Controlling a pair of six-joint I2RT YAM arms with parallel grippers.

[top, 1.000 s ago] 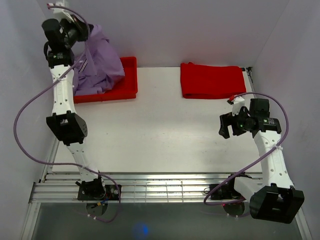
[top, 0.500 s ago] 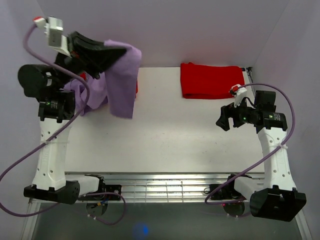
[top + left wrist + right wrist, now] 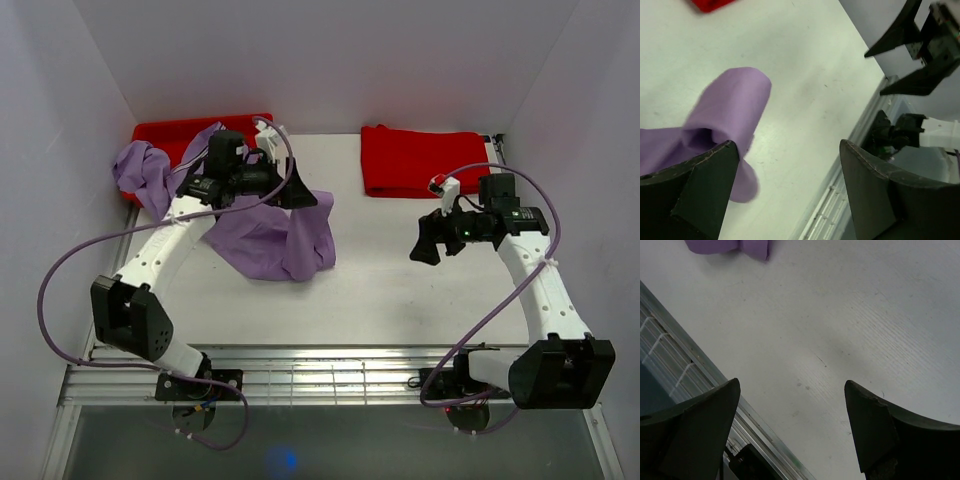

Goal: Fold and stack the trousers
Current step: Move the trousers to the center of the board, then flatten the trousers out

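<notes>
On the table (image 3: 400,300), left side, the trousers (image 3: 262,240) lay bunched. My left gripper (image 3: 787,145) and right gripper (image 3: 791,383) hung spread, empty. I judged flattening next.

The white desk (image 3: 400,285) carries three things. A red tray (image 3: 170,130) sits at its back left corner, close to the wall. The lilac trousers (image 3: 265,240) lie crumpled left of centre. One bunched end rests at the left edge over the tray's front, and the rest trails rightward onto the desk top, ending in a loose rolled fold. A folded red cloth (image 3: 420,160) lies flat at the back right, well apart from the trousers. The surface shows faint scuffs and specks. Slotted metal rails (image 3: 330,370) run along the near edge.
</notes>
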